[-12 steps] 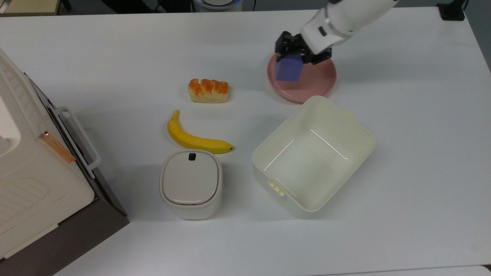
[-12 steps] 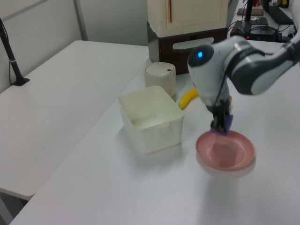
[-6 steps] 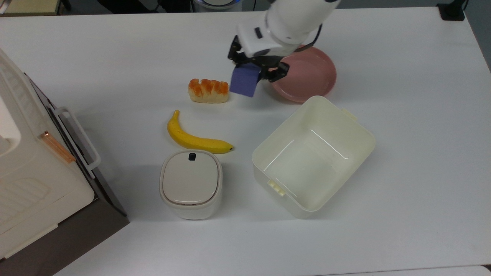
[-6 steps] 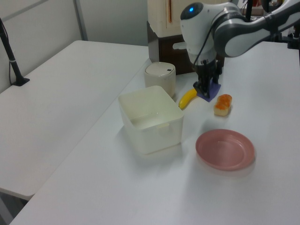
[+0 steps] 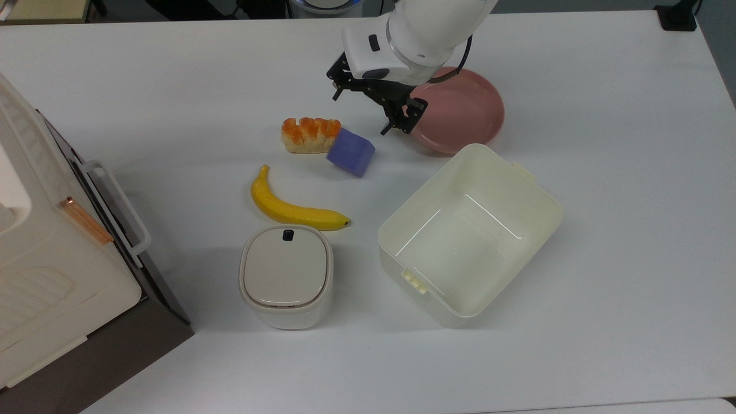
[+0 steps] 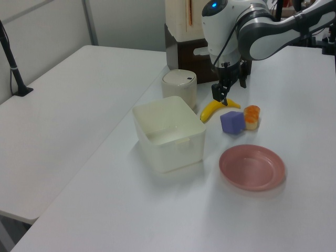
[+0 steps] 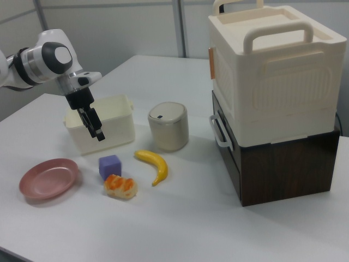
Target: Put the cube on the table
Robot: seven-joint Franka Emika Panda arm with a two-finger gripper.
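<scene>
Below and a bit to the top view's left of the end effector (image 5: 374, 109), the cube (image 5: 351, 152) is now sitting on the desk (image 5: 604, 172), so the big change from half a second back is that it got let go: then it was pinched between the fingers up in the air next to the bread (image 5: 311, 135), a second ago it was hanging over the pink plate (image 5: 466, 112), and now nothing is holding it. End effector is spread open with empty space between the fingers, carrying nothing, and it hangs above the desk between the cube and the plate. The cube ended up right against the bread's end, touching it or as good as, I can't quite tell which; in the left view the cube (image 6: 232, 122) looks tipped rather than flat on its base. Banana (image 5: 293, 206) is off to the far side of the cube from the end effector, and the open white bin (image 5: 468, 233) and the lidded container (image 5: 286, 275) are further out still, none of them moved. So my read: the job is basically done, cube's off the plate and resting on the desk surface. Only thing left would be pulling the arm clear, and the one risk I'd flag is a fingertip clipping the cube or bread on the way out since they're near
</scene>
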